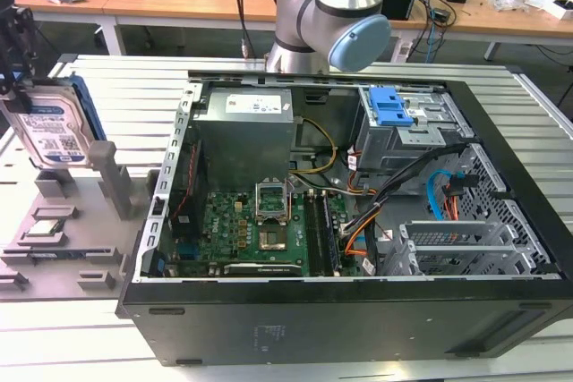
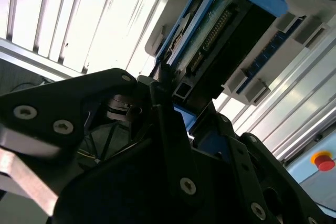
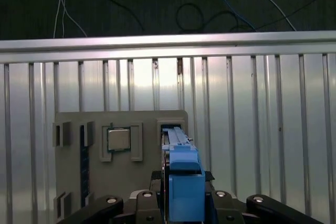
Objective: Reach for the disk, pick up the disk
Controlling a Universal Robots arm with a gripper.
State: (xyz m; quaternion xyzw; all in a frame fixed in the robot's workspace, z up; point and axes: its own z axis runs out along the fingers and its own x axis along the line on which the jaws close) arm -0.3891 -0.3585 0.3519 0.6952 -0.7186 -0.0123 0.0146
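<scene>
Grey post (image 1: 112, 176) stands just beside the disk (image 1: 49, 131); computer case (image 1: 358, 319) seemingly well apart

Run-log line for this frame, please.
gripper: shut on disk | disk: upright over grey fixture | processor chip: seated in fixture

The disk (image 1: 49, 127) had a silver metal body, a glossy paper label and a smooth blue plastic bracket (image 3: 184, 182). The table (image 1: 54, 328) was ribbed, bright bare metal. The holder (image 1: 107, 176) looked like matt grey plastic.
</scene>
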